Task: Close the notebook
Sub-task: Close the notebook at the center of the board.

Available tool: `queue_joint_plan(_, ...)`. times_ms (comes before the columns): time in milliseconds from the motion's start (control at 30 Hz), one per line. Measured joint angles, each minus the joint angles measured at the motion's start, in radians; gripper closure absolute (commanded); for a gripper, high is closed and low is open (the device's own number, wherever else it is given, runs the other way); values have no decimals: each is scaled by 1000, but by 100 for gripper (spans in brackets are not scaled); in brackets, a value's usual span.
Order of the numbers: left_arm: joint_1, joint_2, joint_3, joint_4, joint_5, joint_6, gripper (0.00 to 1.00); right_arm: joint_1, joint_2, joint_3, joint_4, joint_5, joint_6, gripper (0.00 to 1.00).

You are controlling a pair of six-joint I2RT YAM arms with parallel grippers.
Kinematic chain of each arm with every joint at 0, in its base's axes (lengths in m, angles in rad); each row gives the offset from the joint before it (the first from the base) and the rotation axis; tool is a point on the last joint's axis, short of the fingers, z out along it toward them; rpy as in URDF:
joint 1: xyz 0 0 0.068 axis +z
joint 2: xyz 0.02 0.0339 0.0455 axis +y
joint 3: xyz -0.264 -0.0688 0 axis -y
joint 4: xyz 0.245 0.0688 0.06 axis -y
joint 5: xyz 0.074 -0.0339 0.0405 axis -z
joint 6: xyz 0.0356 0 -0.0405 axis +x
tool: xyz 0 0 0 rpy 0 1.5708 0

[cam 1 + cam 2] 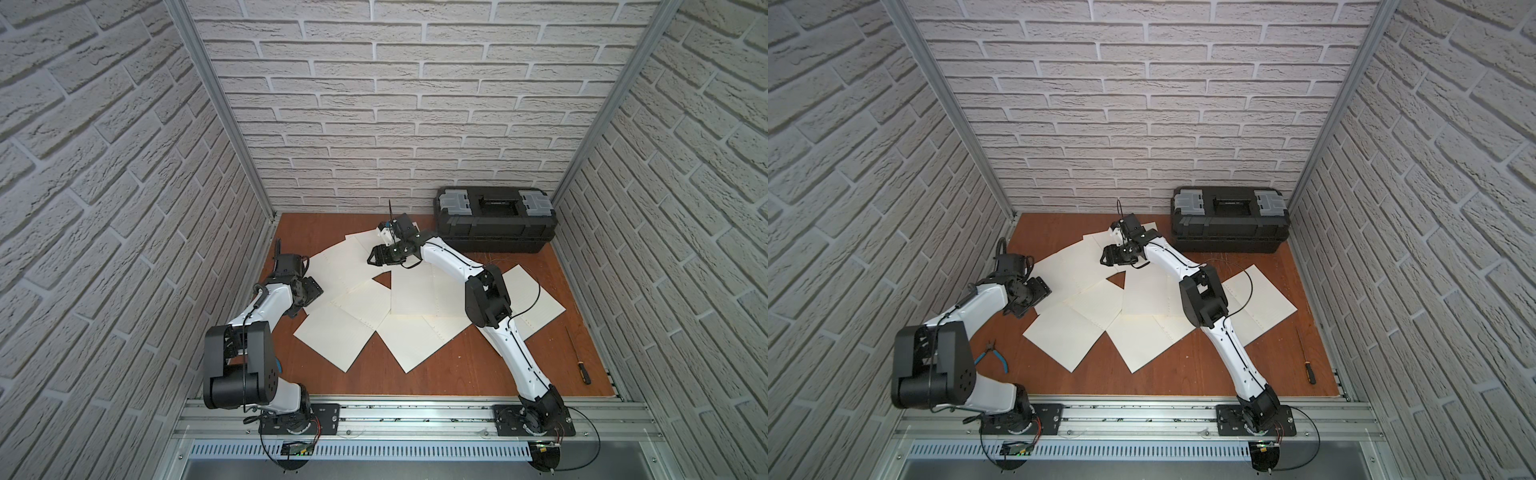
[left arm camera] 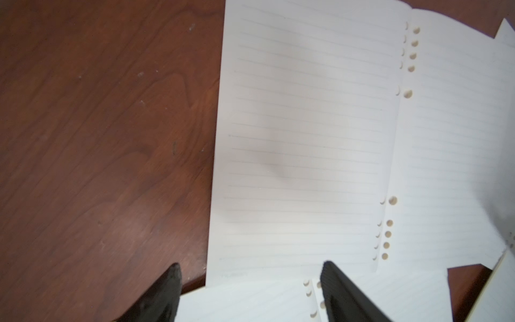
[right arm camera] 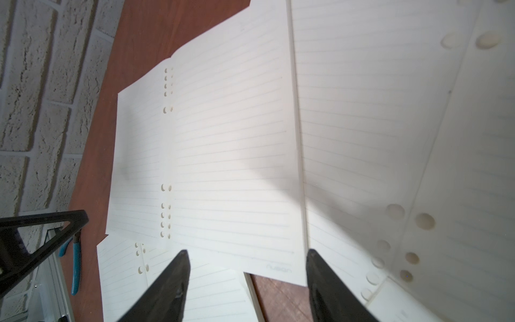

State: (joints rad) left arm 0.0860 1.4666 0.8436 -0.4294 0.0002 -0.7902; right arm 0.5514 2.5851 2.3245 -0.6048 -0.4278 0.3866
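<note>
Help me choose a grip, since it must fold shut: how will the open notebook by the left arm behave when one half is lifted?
Probably floppy: the notebook shows thin lined pages lying flat, no stiff cover in view. Likely light, so it may slide on the smooth table when pushed. A neighbouring sheet overlaps its edge and might drag along.

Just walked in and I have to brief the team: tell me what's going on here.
Two robot arms are working over several open lined notebooks that overlap on the wooden table. The left gripper hangs at their left edge, and the right gripper hangs over the far ones. Both have their jaws apart and hold nothing. No notebook is closed yet. A black toolbox sits at the back.
</note>
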Motion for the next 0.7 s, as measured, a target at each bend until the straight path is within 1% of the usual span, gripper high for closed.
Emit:
queue_joint_plan(133,8,8,-11,13,5,0,23,4,27,0,2,-6,3,37)
queue_joint_plan(700,15,59,-21,50,26,0,26,5,50,23,3,-8,3,37)
